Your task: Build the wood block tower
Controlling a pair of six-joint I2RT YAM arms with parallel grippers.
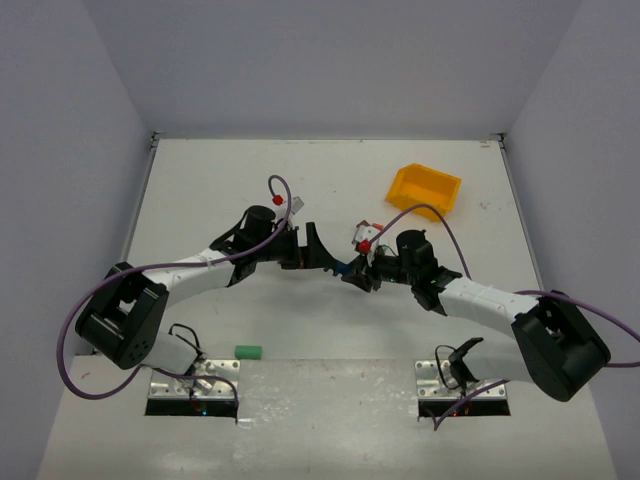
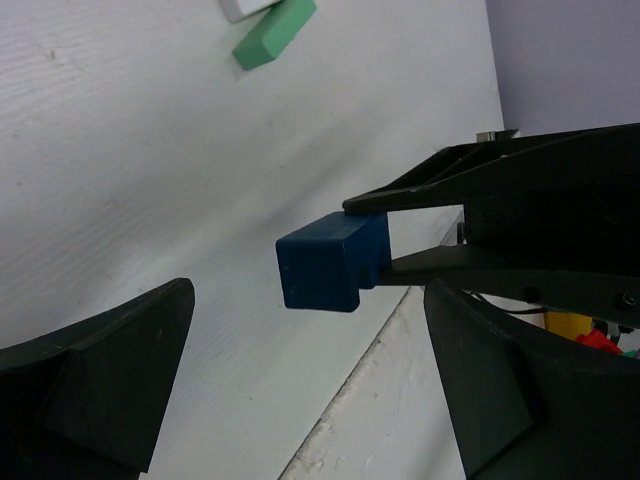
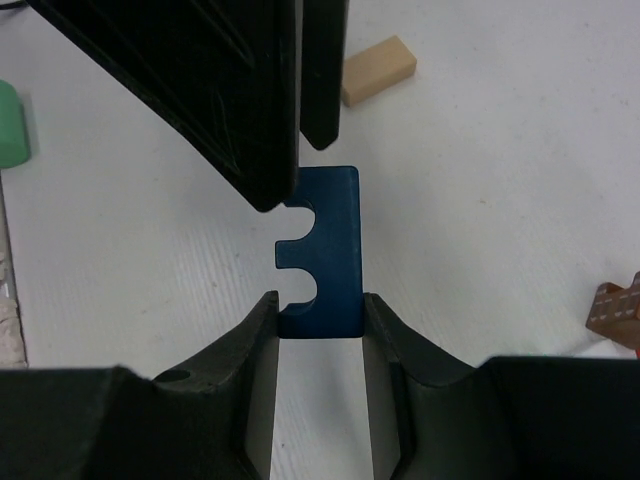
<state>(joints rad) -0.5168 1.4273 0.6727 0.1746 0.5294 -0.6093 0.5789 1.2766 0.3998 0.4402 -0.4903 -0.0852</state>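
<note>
We found the right claw (image 3: 320,305) clamped on the blue block (image 3: 330,235), its two fingers (image 3: 385,335) pressed against the block's lower end from either side. The left claw (image 2: 308,300) stood wide apart, one finger on each side of the block and gripping nothing. We could not tell whether one of its tips brushed the block.

The block was deep blue and flat-sided. Two rounded notches were cut into one long edge, leaving three short tabs. It sat between the two claws near the middle of the table (image 1: 250,190), well apart from the yellow bin (image 1: 425,190) at the far right.

From above, the block showed only as a small blue speck between the black fingers. That view also took in the bin and a green block (image 1: 248,351) lying near the left arm's base. The right wrist view gave the notched outline and showed a tan block (image 3: 378,70) lying on the table beyond. The left wrist view showed the block's solid end face, with the right claw pinching it from the side.
</note>
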